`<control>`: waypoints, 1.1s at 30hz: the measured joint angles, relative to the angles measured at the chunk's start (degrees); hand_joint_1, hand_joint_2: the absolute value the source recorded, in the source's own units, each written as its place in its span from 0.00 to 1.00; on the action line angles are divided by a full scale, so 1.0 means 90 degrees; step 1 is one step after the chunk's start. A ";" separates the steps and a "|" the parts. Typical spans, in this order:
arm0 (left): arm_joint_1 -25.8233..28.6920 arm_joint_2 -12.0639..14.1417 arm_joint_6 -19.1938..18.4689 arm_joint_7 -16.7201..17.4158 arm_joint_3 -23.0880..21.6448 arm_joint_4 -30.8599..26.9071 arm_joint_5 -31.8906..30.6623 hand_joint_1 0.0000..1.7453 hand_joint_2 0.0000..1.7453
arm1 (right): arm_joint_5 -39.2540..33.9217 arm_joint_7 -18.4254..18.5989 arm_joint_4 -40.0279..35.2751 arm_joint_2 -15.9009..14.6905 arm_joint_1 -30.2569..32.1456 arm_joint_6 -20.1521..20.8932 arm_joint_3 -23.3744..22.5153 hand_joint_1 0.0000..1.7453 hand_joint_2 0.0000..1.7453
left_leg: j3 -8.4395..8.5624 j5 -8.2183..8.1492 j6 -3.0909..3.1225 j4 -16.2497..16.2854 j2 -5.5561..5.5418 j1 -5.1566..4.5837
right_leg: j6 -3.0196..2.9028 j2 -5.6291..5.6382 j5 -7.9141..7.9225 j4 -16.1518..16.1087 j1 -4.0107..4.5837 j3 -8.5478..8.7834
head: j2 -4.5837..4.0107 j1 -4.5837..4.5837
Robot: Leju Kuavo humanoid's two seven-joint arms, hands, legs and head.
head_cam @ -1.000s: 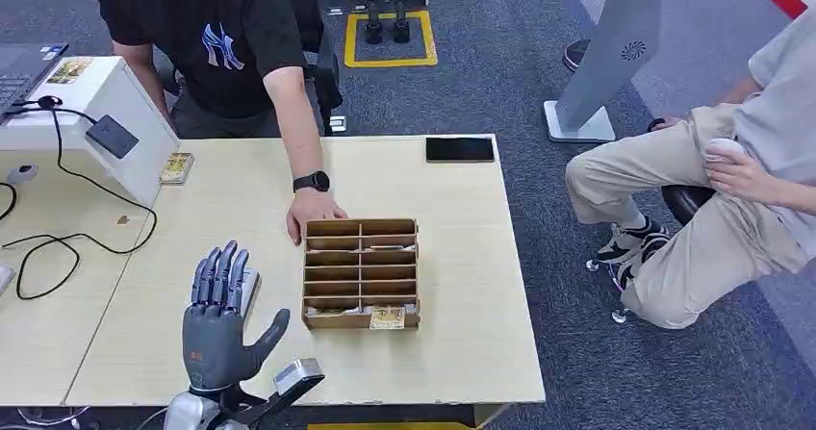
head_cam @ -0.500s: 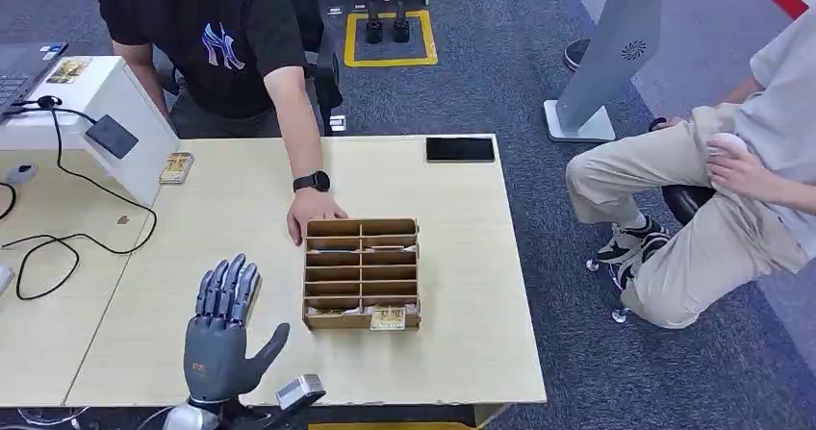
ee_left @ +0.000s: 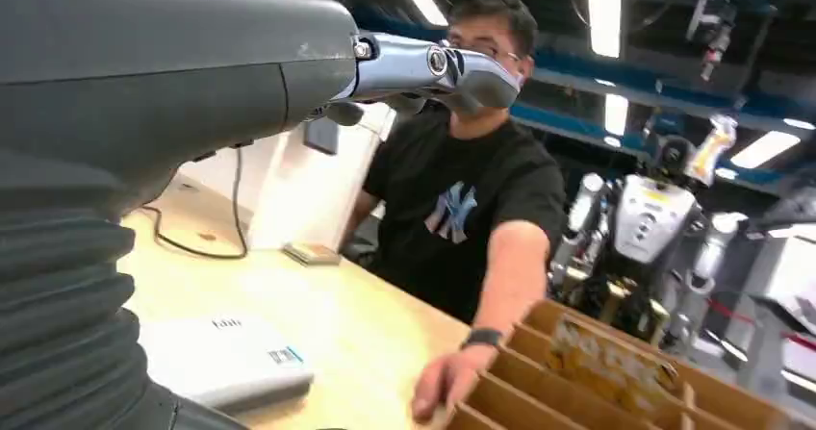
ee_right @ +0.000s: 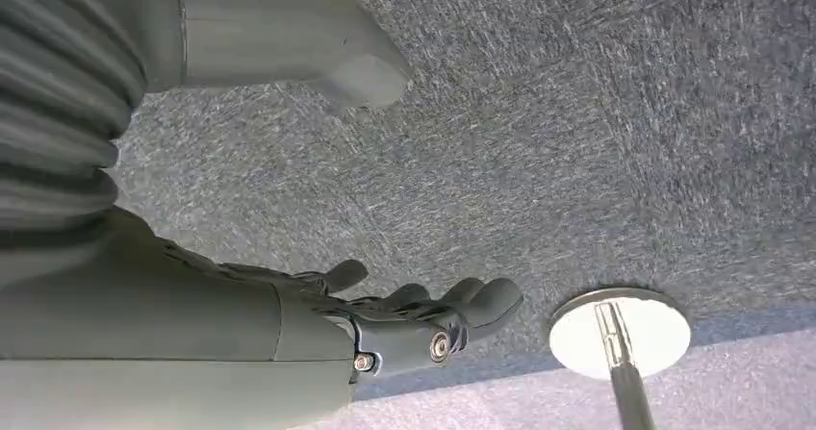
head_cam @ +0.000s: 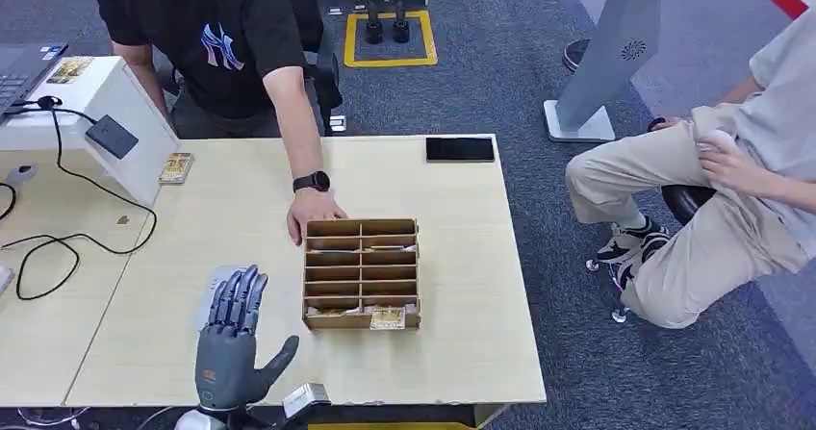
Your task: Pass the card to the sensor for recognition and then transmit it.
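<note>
I saw my left hand (head_cam: 229,339) raised over the near-left part of the counter (head_cam: 241,209), its fingers (head_cam: 236,298) spread wide and straight, the thumb out toward the box, holding nothing. Just beyond the fingertips a flat white device (head_cam: 214,286) lay on the counter, partly hidden by the hand; the left wrist view showed it as a pale slab with a small label (ee_left: 226,358). To the right of the hand stood the wooden divided box (head_cam: 362,272), with a card (head_cam: 388,318) leaning in its nearest row and another card (ee_left: 608,361) standing in a compartment in the left wrist view. A person in a black shirt (head_cam: 221,40) leaned over the far edge, one hand (head_cam: 310,211) resting at the box's far-left corner. The dark sensor pad (head_cam: 112,137) sat on the slanted white stand at far left, a small card stack (head_cam: 176,167) beside it. My right hand (ee_right: 385,319) hung over the grey carpet (ee_right: 597,141), fingers loosely extended and apart, empty.
</note>
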 joint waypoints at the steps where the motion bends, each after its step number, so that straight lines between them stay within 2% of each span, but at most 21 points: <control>1: 0.0002 0.0055 0.0000 0.0047 -0.0123 0.0037 -0.0020 0.00 1.00 | 0.0000 -0.0007 0.0005 -0.0002 0.0001 0.0000 0.0000 0.00 1.00 | 0.0000 0.0000 0.0000 0.0000 0.0000 0.0000 | 0.0000 0.0000 0.0000 0.0000 0.0000 0.0000 | 0.0000 0.0000; 7: -0.0015 0.0370 0.0000 0.0307 -0.0613 0.0255 -0.0192 0.00 1.00 | -0.0002 -0.0032 0.0029 -0.0022 0.0001 0.0000 0.0005 0.00 1.00 | -0.0001 0.0000 0.0000 0.0000 0.0000 0.0000 | 0.0000 0.0001 0.0000 0.0000 0.0000 0.0000 | 0.0000 0.0000; 11: -0.0114 0.0460 0.0000 0.0467 -0.0834 0.0415 -0.0245 0.00 1.00 | 0.0002 -0.0034 0.0044 -0.0034 0.0001 0.0000 0.0019 0.00 1.00 | 0.0000 0.0000 0.0000 0.0000 0.0000 0.0000 | 0.0000 0.0001 0.0000 0.0000 0.0000 0.0000 | 0.0000 0.0000; 29: -0.0458 0.0562 0.0000 0.0671 -0.1257 0.0870 -0.0119 0.00 1.00 | 0.0046 -0.0058 0.0097 -0.0056 -0.0006 0.0000 0.0049 0.00 1.00 | 0.0000 0.0000 0.0000 0.0000 0.0000 0.0000 | 0.0000 0.0001 0.0000 0.0000 0.0000 0.0001 | 0.0000 0.0000; 30: -0.0529 0.0567 0.0000 0.0729 -0.1332 0.0974 -0.0177 0.00 1.00 | 0.0061 -0.0056 0.0114 -0.0063 -0.0004 0.0000 0.0051 0.00 1.00 | 0.0000 0.0000 0.0000 0.0000 0.0001 0.0000 | 0.0000 0.0001 0.0001 0.0000 0.0000 0.0001 | 0.0000 0.0000; 31: -0.0634 0.0587 0.0000 0.0945 -0.1390 0.1142 -0.0245 0.00 1.00 | 0.0134 -0.0058 0.0143 -0.0075 -0.0006 0.0000 0.0056 0.00 1.00 | 0.0000 0.0000 0.0000 0.0000 0.0000 0.0000 | 0.0000 0.0001 0.0001 0.0000 0.0000 0.0000 | 0.0000 -0.0002; 33: -0.0663 0.0594 0.0000 0.1008 -0.1397 0.1190 -0.0303 0.00 1.00 | 0.0136 -0.0058 0.0148 -0.0083 -0.0005 0.0000 0.0058 0.00 1.00 | 0.0000 0.0000 0.0000 0.0000 0.0000 0.0000 | 0.0000 0.0001 0.0000 0.0000 0.0000 0.0000 | 0.0000 -0.0002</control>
